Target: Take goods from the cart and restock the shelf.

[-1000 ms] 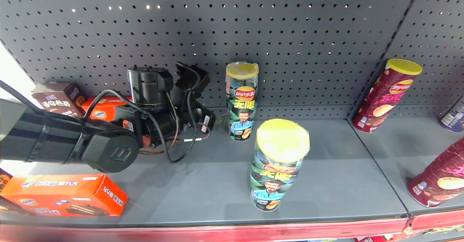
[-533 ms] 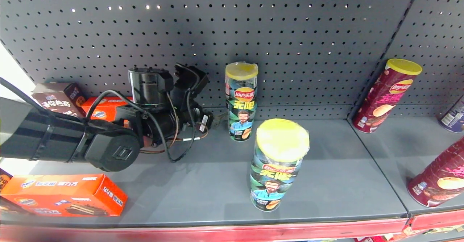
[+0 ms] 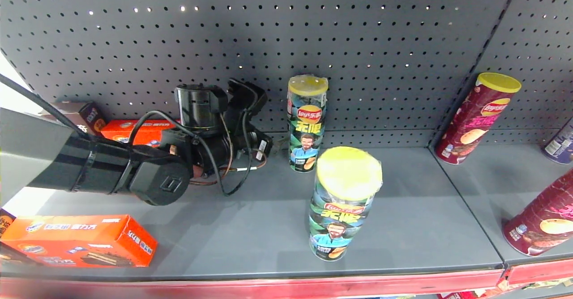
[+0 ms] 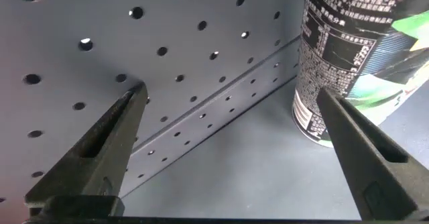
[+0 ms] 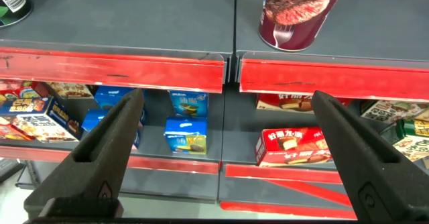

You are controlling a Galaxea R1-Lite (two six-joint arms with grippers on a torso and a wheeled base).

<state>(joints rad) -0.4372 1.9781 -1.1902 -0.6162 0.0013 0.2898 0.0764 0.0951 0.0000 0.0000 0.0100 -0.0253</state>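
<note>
Left gripper sits spread wide just beside the rear green chip can on the shelf; right gripper is spread too

Brown box half hidden behind left arm — nearer maroon can cut off.

A grey pegboard back panel stood just beyond the left gripper, with points of light showing through its upper holes. Below the gripper lay the grey shelf board, edged by a red rail.
</note>
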